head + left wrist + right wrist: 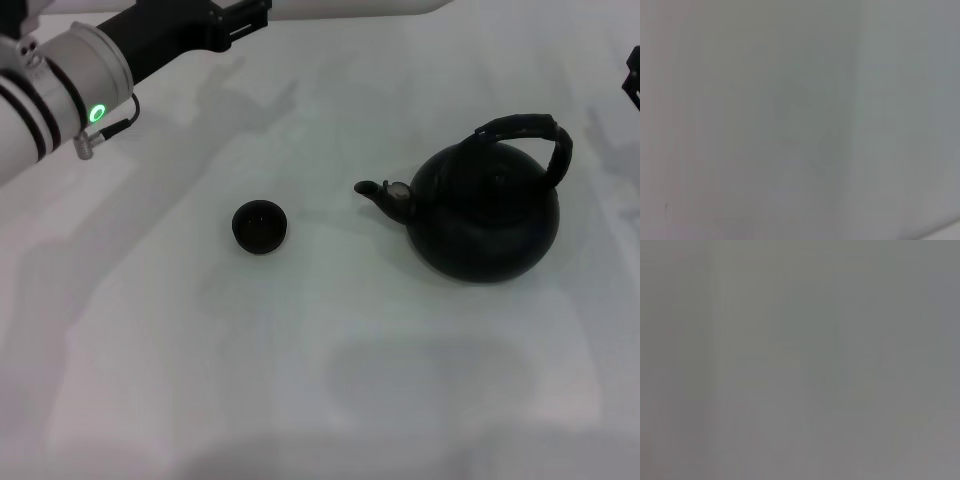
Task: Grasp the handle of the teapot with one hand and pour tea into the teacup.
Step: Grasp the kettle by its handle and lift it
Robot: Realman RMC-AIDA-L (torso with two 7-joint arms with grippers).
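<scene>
The black round teapot [485, 215] stands upright on the white table at the right in the head view. Its spout [385, 192] points left toward the teacup [259, 226]. The ribbed arched handle [540, 128] rises over the pot's top right, and nothing holds it. The small dark teacup sits upright by itself, about a pot's width left of the spout. My left gripper [245, 20] hangs high at the top edge, left of centre, well away from both. Only a black sliver of my right gripper [633, 80] shows at the right edge, beyond the handle.
My left arm's white link with its green light [97, 113] crosses the upper left corner. The white table [320, 380] spreads around the pot and cup. Both wrist views show only a plain pale surface.
</scene>
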